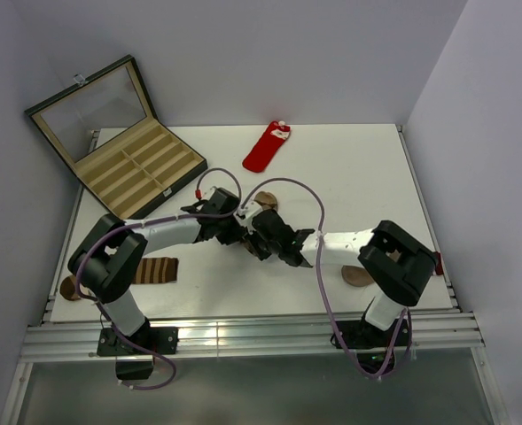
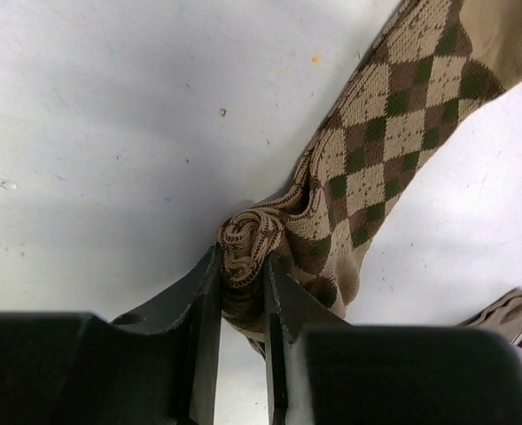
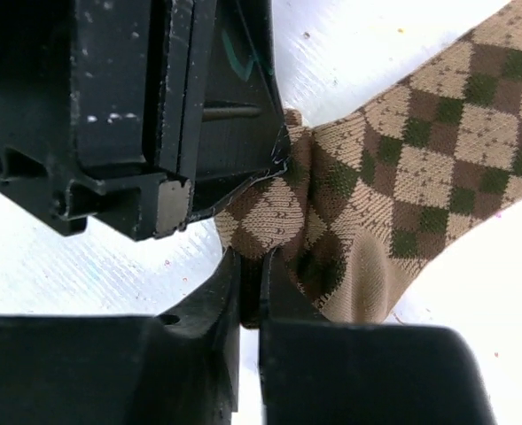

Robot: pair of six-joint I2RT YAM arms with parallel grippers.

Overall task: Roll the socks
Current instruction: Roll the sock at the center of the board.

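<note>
The diamond-patterned sock (image 1: pixel 266 202) lies in the middle of the counter (image 1: pixel 349 177), where the two arms meet. The left gripper (image 2: pixel 243 258) reaches in from the left, jaws closed on the sock's bunched end. The right gripper (image 3: pixel 250 261) is just beside it, jaws nipping the same bunch. The cuffed sock (image 1: pixel 267 146) lies behind them, near the back edge. An open case (image 1: pixel 119 133) sits at the back left corner, and a ringed sock (image 1: pixel 157 270) lies front left.

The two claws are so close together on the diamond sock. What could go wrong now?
1. The left gripper and right gripper sit almost touching, so they might bump each other.
2. Each seems to pinch only a small bunch of the argyle sock, so the sock could slip free and unroll.
3. If they pull apart, the sock might stretch instead of rolling.
</note>
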